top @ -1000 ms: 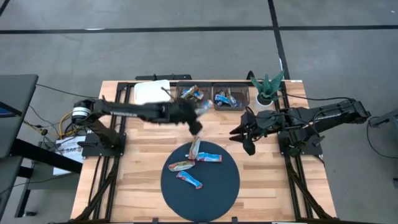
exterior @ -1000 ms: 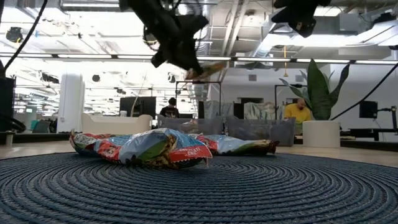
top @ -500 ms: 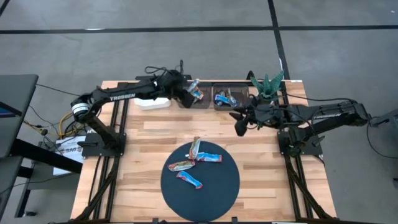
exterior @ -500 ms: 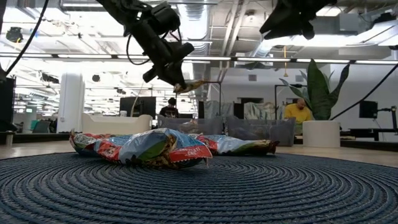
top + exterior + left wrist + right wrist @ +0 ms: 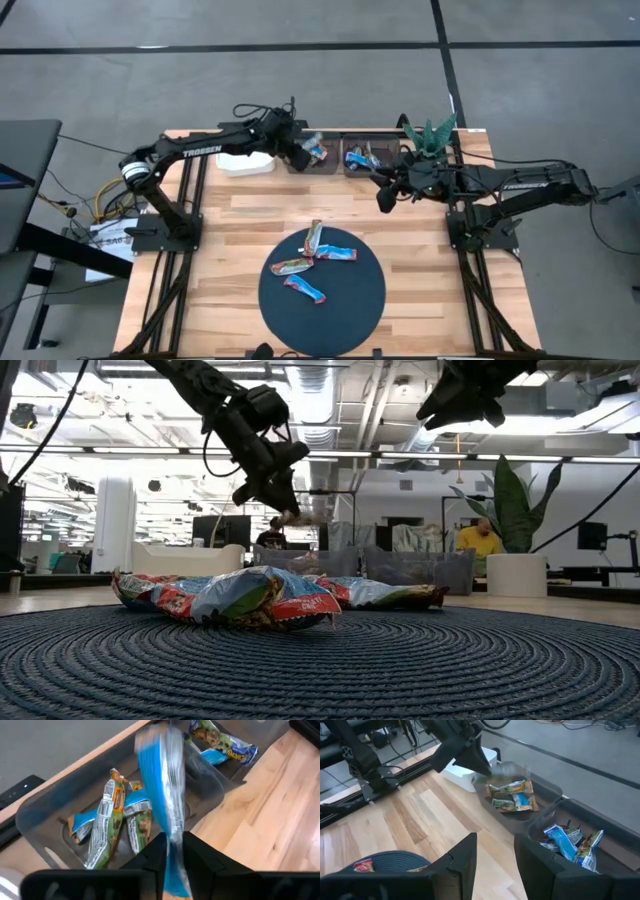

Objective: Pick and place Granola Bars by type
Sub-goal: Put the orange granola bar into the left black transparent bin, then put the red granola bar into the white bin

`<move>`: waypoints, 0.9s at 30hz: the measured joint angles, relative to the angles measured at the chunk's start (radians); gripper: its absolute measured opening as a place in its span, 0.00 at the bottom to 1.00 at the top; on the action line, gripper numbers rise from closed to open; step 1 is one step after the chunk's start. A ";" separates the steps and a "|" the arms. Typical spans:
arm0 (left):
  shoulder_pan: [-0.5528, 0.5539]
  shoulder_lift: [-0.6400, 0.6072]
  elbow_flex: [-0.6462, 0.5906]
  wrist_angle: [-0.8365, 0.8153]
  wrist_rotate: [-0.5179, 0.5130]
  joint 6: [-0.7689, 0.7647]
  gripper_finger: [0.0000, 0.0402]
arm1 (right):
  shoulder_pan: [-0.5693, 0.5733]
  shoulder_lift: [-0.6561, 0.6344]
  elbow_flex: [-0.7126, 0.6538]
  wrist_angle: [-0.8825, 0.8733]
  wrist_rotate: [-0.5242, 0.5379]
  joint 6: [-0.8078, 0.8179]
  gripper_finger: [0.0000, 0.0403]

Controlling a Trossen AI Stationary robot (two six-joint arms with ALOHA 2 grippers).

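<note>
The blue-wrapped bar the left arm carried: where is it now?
In the left wrist view the blue-wrapped bar sits between the left gripper fingers, above the left bin at the table's far edge.

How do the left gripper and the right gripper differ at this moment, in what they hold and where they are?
The left gripper hangs over the left bin with a blue granola bar between its jaws; the right gripper holds nothing, its jaws apart. The left gripper is at the table's far edge; the right gripper hovers over bare wood in front of the right bin. Both are raised above the table, away from the round blue mat.
</note>
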 joint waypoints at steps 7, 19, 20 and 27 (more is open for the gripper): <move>0.005 0.014 0.000 0.026 -0.034 0.009 0.30 | 0.002 0.000 0.000 0.000 -0.003 0.000 0.30; -0.040 -0.087 0.000 0.018 0.052 0.044 0.35 | 0.002 0.000 0.000 -0.003 -0.082 0.000 0.30; -0.050 -0.106 0.000 0.016 0.068 0.051 0.35 | 0.002 0.000 0.000 -0.005 -0.111 -0.005 0.30; -0.148 -0.298 0.000 -0.079 0.124 0.136 0.31 | 0.037 0.030 0.000 -0.021 -0.340 -0.057 0.30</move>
